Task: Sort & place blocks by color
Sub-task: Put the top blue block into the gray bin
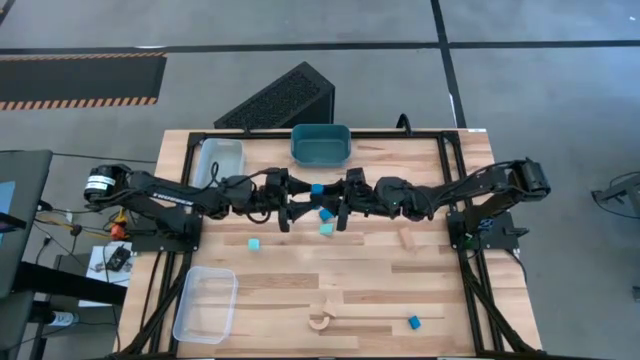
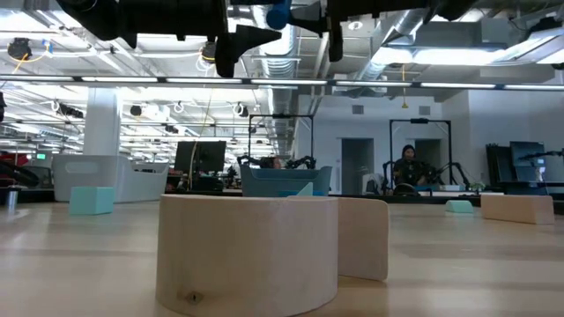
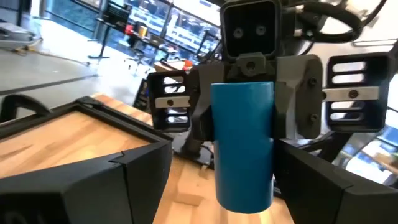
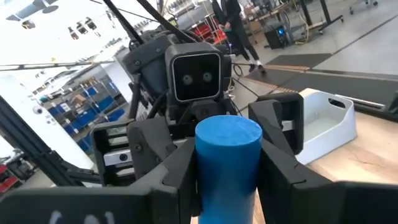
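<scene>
A darker blue cylinder block (image 1: 317, 188) hangs in mid-air over the table's middle, between my two grippers, which face each other. My right gripper (image 4: 227, 186) comes from the table's right and is shut on it. My left gripper (image 3: 224, 205) comes from the left and is open, a finger standing on either side of the cylinder (image 3: 242, 143) without touching it. Pale cyan blocks (image 1: 326, 229) (image 1: 255, 243) lie flat on the table below. Another blue block (image 1: 413, 322) and a wooden arch (image 1: 320, 320) rest near the near edge. My right gripper pinches the blue cylinder by its round side (image 4: 205, 168), one finger (image 4: 177, 180) against each flank. The fingers reach in level from the table's right. The cylinder is lifted clear, high above the table (image 2: 278, 15).
A teal tub (image 1: 320, 144) stands at the far edge. One clear tray (image 1: 220, 160) is at the far left and another (image 1: 205, 303) at the near left. Tan wooden blocks (image 1: 406, 238) (image 1: 333, 298) lie right of centre and toward the near edge. People show in the room beyond.
</scene>
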